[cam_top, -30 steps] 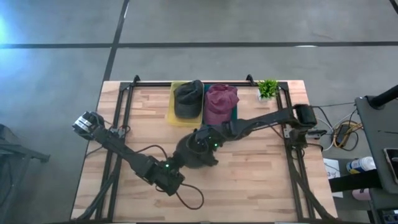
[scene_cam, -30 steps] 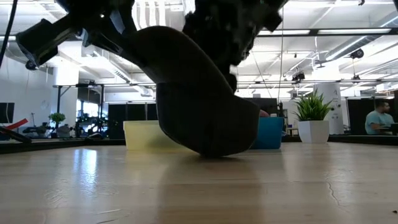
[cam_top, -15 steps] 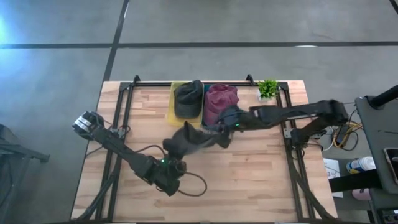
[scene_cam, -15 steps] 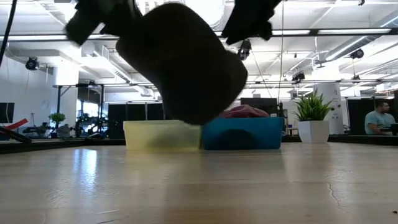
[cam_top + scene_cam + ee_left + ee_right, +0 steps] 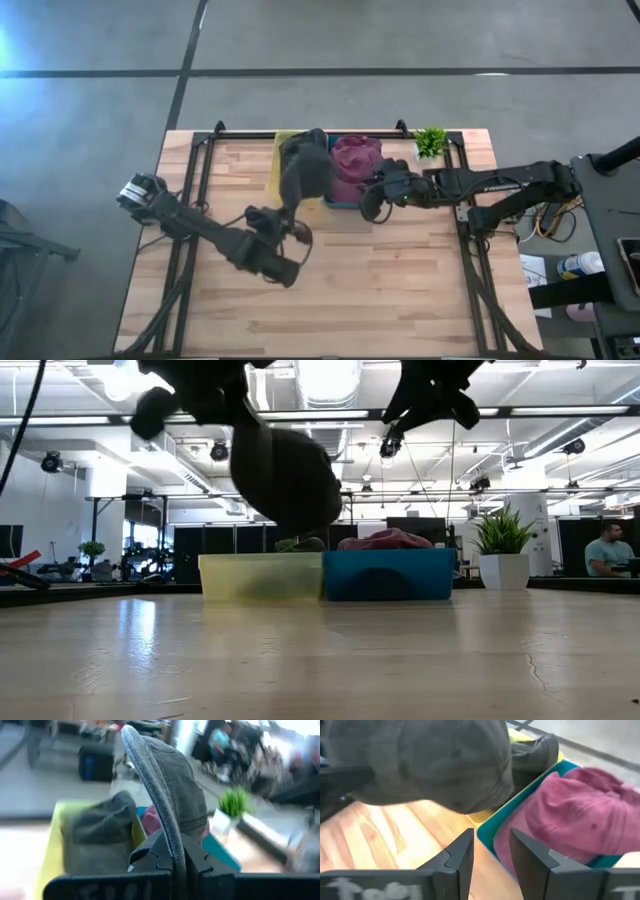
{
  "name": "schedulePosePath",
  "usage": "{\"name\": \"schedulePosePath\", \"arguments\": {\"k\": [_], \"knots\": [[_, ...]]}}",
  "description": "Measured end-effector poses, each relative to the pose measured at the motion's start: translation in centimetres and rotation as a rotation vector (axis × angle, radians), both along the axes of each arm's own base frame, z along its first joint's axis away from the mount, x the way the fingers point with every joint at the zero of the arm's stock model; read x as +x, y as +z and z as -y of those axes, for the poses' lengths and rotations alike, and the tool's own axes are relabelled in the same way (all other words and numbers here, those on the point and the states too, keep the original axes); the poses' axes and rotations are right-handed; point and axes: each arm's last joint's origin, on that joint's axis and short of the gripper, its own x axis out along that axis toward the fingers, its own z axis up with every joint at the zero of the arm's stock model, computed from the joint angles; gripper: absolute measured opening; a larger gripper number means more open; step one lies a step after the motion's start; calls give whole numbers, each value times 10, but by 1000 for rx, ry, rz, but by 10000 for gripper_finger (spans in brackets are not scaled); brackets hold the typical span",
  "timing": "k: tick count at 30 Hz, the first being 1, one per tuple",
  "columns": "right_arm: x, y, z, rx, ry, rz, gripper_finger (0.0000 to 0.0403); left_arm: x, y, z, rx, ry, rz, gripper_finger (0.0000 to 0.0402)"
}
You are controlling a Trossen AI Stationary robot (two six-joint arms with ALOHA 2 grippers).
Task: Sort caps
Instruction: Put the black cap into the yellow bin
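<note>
Over the worktop, high view: the left gripper [image 5: 287,215] sits near the front edge of the yellow bin [image 5: 279,185], jaws clamped on the brim of a dark olive-grey cap [image 5: 305,172] that hangs over that bin.
High view, bins: a maroon cap [image 5: 352,160] fills the teal bin [image 5: 345,203], which stands against the yellow bin's right side at the back of the worktop [image 5: 400,280].
High view, right arm: the right gripper [image 5: 368,202] hovers at the right edge of the teal bin, carrying nothing.
High view, extras: a small green plant [image 5: 431,141] stands at the back right corner.
Low view, held cap: the dark olive-grey cap [image 5: 285,475] hangs in the air, well clear of the worktop [image 5: 320,660], above the yellow bin [image 5: 260,577].
Low view, bins: the maroon cap [image 5: 385,540] rises above the rim of the teal bin [image 5: 390,575]; the plant [image 5: 503,550] stands to its right.
Left wrist view: the left gripper [image 5: 172,860] pinches the cap brim edge-on; the held cap [image 5: 175,790] rises ahead; another olive-grey cap [image 5: 97,832] lies in the yellow bin [image 5: 52,855].
Right wrist view: the right gripper [image 5: 492,852] has its jaws a narrow gap apart and empty, over the teal bin [image 5: 492,842] rim; the maroon cap [image 5: 575,817] lies beyond, the held cap [image 5: 430,762] beside it.
</note>
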Motion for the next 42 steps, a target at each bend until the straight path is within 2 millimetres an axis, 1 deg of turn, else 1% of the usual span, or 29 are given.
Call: {"name": "schedulePosePath", "arguments": {"k": [3,8,13,20,24,27,30,33,35,39,42], "knots": [[1,-7,-1,34,-21,36,122,2,-7,-14,-101,87,207,7],[4,-15,-2,60,-37,80,119,2,-16,-35,-153,205,475,7],[3,-20,-2,60,-37,68,112,3,-34,-53,-287,282,664,7],[2,-23,-2,54,-34,49,102,7,-59,-76,-329,345,839,7],[1,-25,-1,50,-32,42,96,7,-71,-87,-338,372,813,7],[1,-26,-1,49,-31,34,92,6,-77,-93,-362,389,814,7],[1,-28,-1,47,-30,29,89,7,-79,-95,-365,390,782,7],[1,-29,-1,47,-30,25,89,8,-80,-95,-405,372,717,11],[1,-29,-1,46,-33,28,92,10,-81,-95,-450,358,685,24],[1,-29,1,45,-39,28,98,11,-82,-95,-518,344,657,69],[1,-29,2,45,-43,27,101,14,-80,-96,-568,327,631,96]]}}
